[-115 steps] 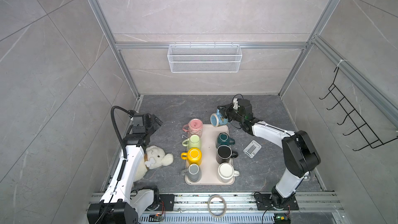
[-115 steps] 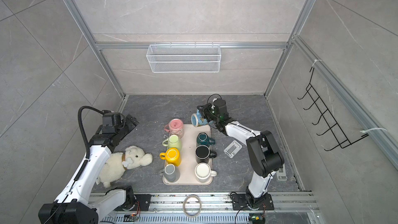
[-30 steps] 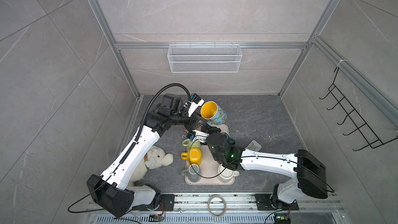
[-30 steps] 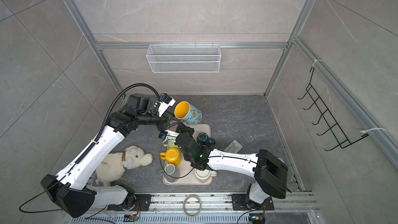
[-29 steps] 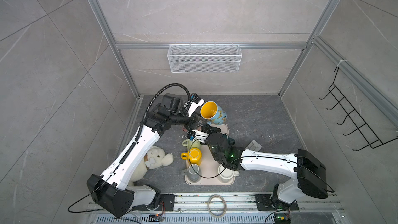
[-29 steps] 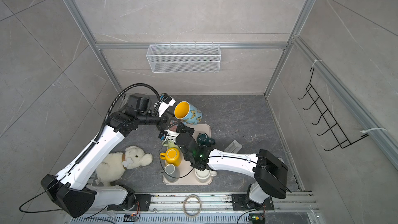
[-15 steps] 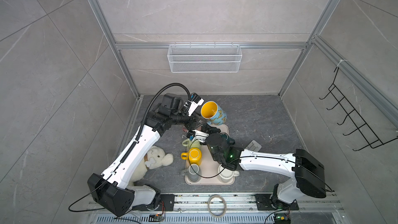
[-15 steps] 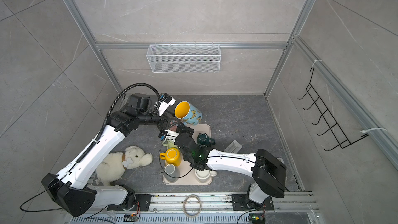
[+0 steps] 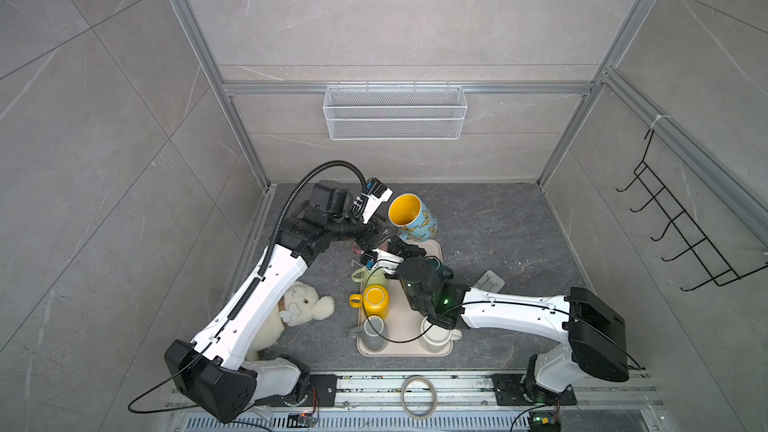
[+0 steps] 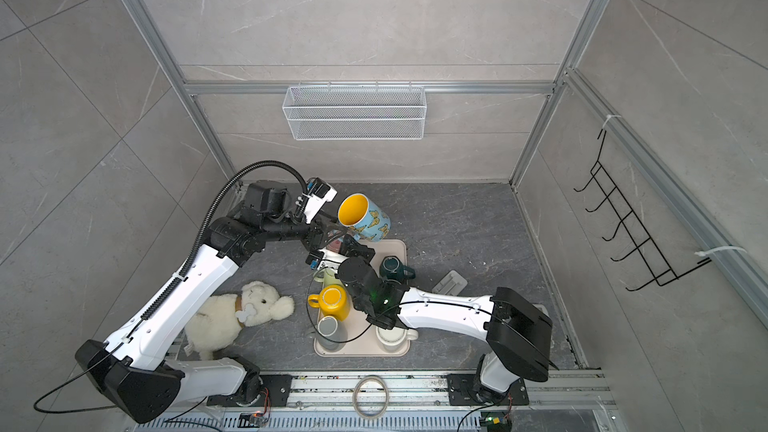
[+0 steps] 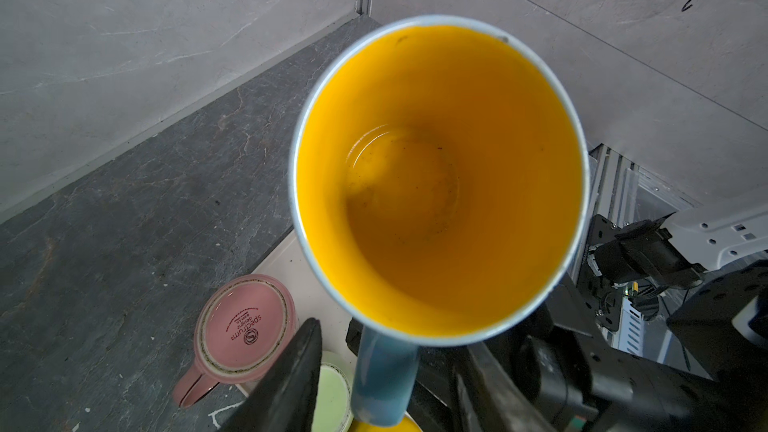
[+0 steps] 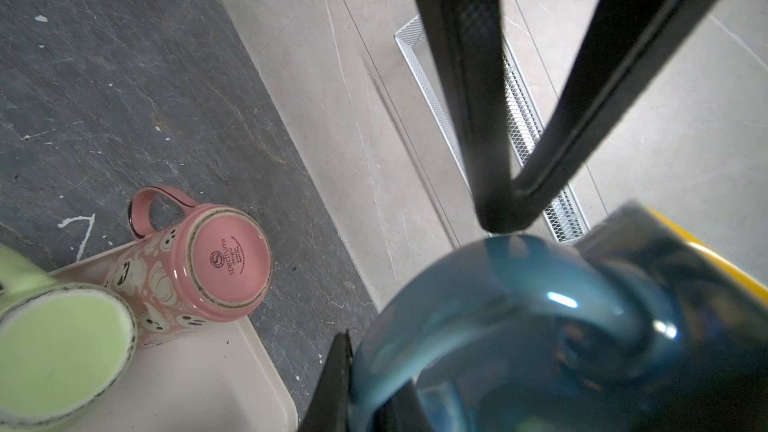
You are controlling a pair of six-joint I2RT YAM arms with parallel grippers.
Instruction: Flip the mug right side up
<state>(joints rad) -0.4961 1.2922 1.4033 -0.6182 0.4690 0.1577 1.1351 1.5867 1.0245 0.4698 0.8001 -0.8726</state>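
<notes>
Right gripper [image 10: 353, 248] clenched on handle [image 12: 519, 297] of mug [image 10: 361, 218]; mouth up, slightly tilted. Left gripper [image 11: 386, 371] loose astride handle. Level mug, lower slowly onto bare tray [image 10: 397, 251] corner.

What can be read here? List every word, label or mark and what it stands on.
"spectrum", with a round logo: underside of the upturned pink mug.
Smaller print beside it on that base: too small to read.
On the blue mug: butterflies only, no text seen.

Lab test cell (aluminium frame [image 9: 282, 88])
</notes>
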